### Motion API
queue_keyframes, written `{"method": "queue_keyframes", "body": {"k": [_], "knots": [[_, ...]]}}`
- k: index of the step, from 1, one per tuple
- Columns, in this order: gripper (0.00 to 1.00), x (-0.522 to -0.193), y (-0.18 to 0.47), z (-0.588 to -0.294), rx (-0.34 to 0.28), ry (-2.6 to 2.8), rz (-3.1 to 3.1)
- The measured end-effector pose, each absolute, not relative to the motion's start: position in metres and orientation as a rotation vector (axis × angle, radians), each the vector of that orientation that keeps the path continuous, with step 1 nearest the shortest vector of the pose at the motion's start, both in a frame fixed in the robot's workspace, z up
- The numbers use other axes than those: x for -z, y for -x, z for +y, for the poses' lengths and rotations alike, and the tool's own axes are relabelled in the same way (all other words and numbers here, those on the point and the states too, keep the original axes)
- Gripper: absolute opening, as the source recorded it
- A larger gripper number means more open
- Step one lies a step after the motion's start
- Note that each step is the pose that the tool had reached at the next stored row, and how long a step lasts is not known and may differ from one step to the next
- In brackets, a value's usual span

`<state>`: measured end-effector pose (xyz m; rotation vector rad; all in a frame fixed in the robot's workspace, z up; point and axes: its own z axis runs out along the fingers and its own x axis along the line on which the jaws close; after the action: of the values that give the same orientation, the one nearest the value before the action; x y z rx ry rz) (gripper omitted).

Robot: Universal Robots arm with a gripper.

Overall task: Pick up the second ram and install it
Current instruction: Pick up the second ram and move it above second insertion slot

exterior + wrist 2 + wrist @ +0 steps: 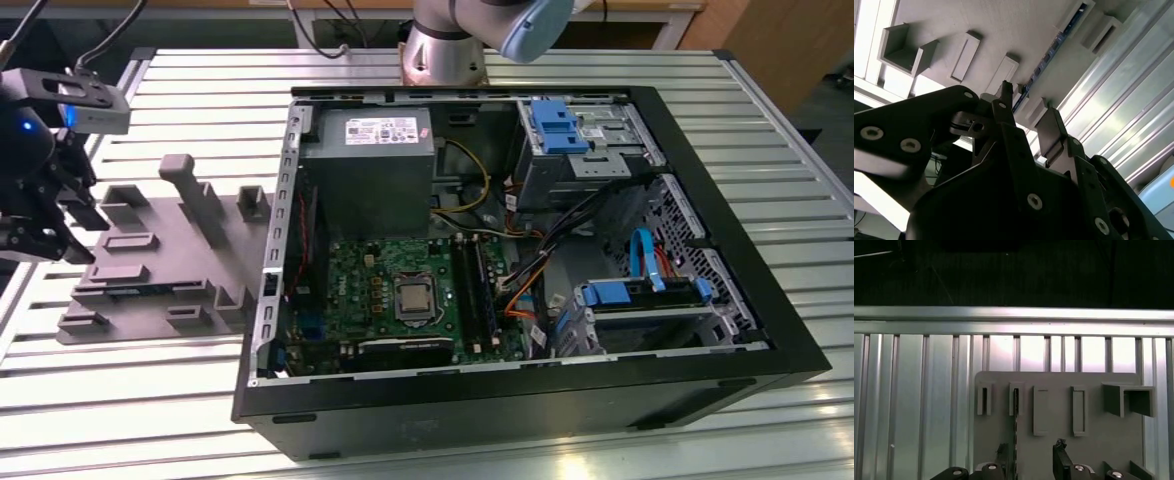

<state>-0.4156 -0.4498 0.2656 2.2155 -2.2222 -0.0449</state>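
**Hovering over the holder, pincer empty**

I am hanging my pincer (56, 235) over the grey holder plate (174, 250), which is lying on the slatted metal table (200, 90) at the exterior view's left of the open computer case (787, 370). My fingers (1059, 452) are standing apart with a clear gap between them, and I am gripping nothing. In both wrist views the tips are pointing down at the plate without touching it.

The second ram (1015, 412) is sitting on edge in one of the plate's narrow slots. In the first wrist view it is showing as a thin dark strip, lined up with the gap between my fingertips and closer to one of them. In the second wrist view its row of dark chips is running along the slot, away from my fingertips.

Inside the case the green motherboard (400, 290) is lying flat, with its long black slots (470, 285) running beside the processor socket (415, 297). The case is lying well apart from my pincer.
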Motion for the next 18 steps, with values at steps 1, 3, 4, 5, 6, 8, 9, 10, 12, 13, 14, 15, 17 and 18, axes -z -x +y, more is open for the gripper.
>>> {"method": "queue_keyframes", "body": {"k": [1, 3, 4, 5, 6, 8, 9, 10, 12, 13, 14, 15, 17, 18], "knots": [[0.47, -0.264, 0.416, -0.450, 0.045, -2.217, -2.221], [0.47, -0.260, 0.416, -0.451, 0.045, -2.218, -2.220], [0.47, -0.258, 0.416, -0.451, 0.045, -2.219, -2.219], [0.47, -0.257, 0.416, -0.451, 0.045, -2.219, -2.219], [0.47, -0.255, 0.416, -0.452, 0.045, -2.220, -2.218], [0.47, -0.251, 0.415, -0.453, 0.045, -2.221, -2.217], [0.47, -0.249, 0.416, -0.454, 0.045, -2.220, -2.217], [0.47, -0.247, 0.416, -0.454, 0.045, -2.221, -2.217], [0.47, -0.244, 0.416, -0.454, 0.045, -2.220, -2.217], [0.47, -0.244, 0.416, -0.454, 0.045, -2.220, -2.217], [0.47, -0.244, 0.416, -0.454, 0.045, -2.220, -2.217], [0.47, -0.244, 0.416, -0.454, 0.045, -2.220, -2.217], [0.47, -0.244, 0.415, -0.454, 0.044, -2.220, -2.217], [0.47, -0.243, 0.415, -0.455, 0.042, -2.221, -2.217]]}}
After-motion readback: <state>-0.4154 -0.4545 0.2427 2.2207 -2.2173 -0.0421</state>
